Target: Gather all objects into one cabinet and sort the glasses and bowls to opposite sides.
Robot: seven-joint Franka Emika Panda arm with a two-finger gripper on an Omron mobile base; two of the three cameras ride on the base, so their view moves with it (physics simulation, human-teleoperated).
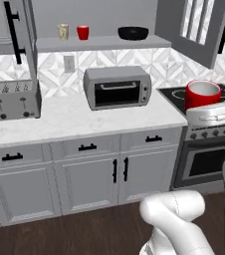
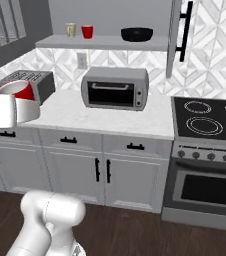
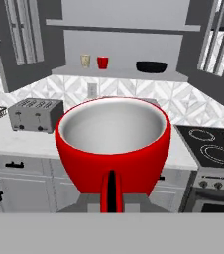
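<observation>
We start with the cabinet (image 1: 104,44), the grey wall unit whose doors stand open above the table (image 1: 74,119); its plain shelf is bare between the cups on its left part and the bowl on its right. Below it on the table sit a toaster oven (image 1: 117,87) and a toaster (image 1: 12,99), neither of which concerns us. On the shelf's right part rests the black bowl (image 1: 133,33), well apart from the two glasses: a small red cup on the shelf (image 1: 83,32) and, just beside it to the left, the beige cup (image 1: 63,31).

That leaves the carried red cup (image 3: 113,144), upright with its white inside showing, held out in front of the lower cabinets and well short of the shelf. Our hand (image 3: 112,196) is clamped on it, with the cup's handle visible between the fingers at the bottom of the hand view.

We judge the step in hand to be bringing this last glass to the cabinet. The next move calls for lifting it above the toaster oven and up to shelf level, then steering left so it lands near the other two glasses, away from the bowl, and keeping it level throughout.
</observation>
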